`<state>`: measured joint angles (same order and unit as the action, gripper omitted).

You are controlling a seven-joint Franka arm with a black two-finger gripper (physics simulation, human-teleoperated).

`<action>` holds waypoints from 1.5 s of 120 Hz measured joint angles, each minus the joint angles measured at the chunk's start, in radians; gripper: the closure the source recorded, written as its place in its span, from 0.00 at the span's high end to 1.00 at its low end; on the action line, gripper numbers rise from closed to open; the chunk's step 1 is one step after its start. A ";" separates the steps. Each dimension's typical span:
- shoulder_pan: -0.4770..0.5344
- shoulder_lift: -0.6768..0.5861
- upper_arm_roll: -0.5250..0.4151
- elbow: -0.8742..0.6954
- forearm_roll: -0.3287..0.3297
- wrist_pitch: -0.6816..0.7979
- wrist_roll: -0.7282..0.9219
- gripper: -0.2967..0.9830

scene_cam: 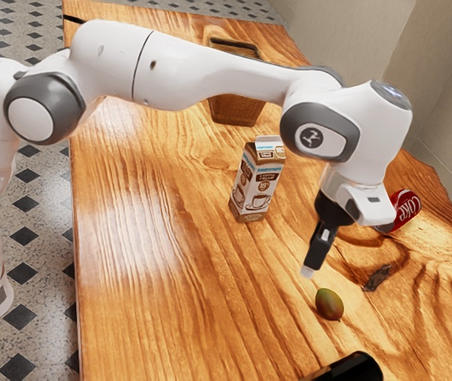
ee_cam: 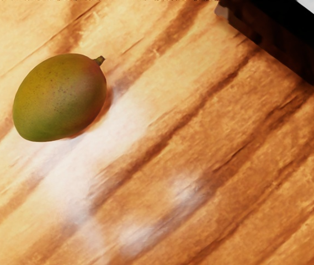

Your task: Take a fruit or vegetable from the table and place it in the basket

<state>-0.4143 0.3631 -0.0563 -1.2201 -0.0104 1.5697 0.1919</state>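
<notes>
Gripper (scene_cam: 308, 272) above table (scene_cam: 154, 317), near mango (scene_cam: 329, 304). Mango rests on the tabletop, outside its grasp; can't tell how far open the gripper is.

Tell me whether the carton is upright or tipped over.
Upright: the carton stands on its base, folded top up.

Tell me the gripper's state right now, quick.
Gripper: open or closed cannot be told from these views; it is not holding the mango, which lies apart from it on the table.
</notes>
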 joint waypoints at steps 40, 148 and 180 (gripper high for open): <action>0.006 -0.003 0.003 -0.192 -0.105 0.202 0.021 0.75; 0.080 0.194 0.041 -0.116 -0.127 0.466 0.054 0.75; 0.101 0.221 0.041 -0.116 -0.129 0.510 0.058 0.75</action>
<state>-0.3137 0.5839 -0.0154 -1.3358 -0.1390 2.0794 0.2503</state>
